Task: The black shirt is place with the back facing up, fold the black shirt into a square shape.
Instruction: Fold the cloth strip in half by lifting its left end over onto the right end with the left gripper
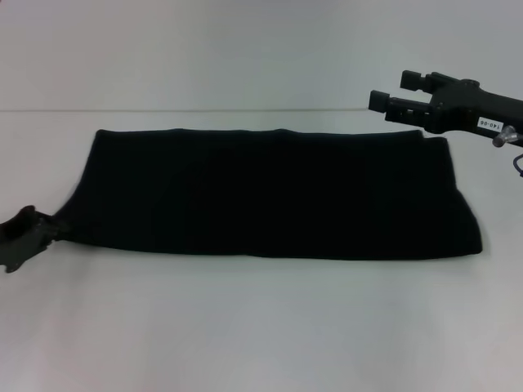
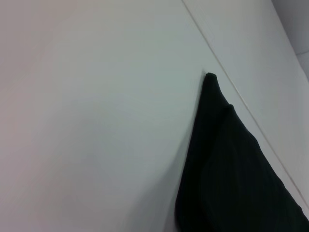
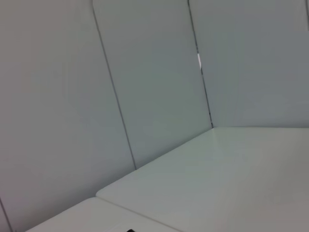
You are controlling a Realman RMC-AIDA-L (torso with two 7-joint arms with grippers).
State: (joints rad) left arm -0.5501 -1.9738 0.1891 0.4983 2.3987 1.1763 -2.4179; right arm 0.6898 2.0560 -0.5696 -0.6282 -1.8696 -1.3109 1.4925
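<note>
Only part of the left gripper (image 1: pixel 24 235) is seen, cut off beside the left end of the black shirt (image 1: pixel 270 194); its opening cannot be judged. "140-06" is read on the right gripper (image 1: pixel 400 94), held wide open above the shirt's far right corner. Bare table (image 1: pixel 261 327) is left along the near edge.

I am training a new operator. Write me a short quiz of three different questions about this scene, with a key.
1. True or false: the black shirt lies as a long folded band on the table.
2. Which gripper is raised beyond the shirt's far corner? A) left B) right
3. Fill in: the left gripper is beside the shirt's ____ end.

Key: 1 true. 2 B, the right gripper. 3 left.
</note>
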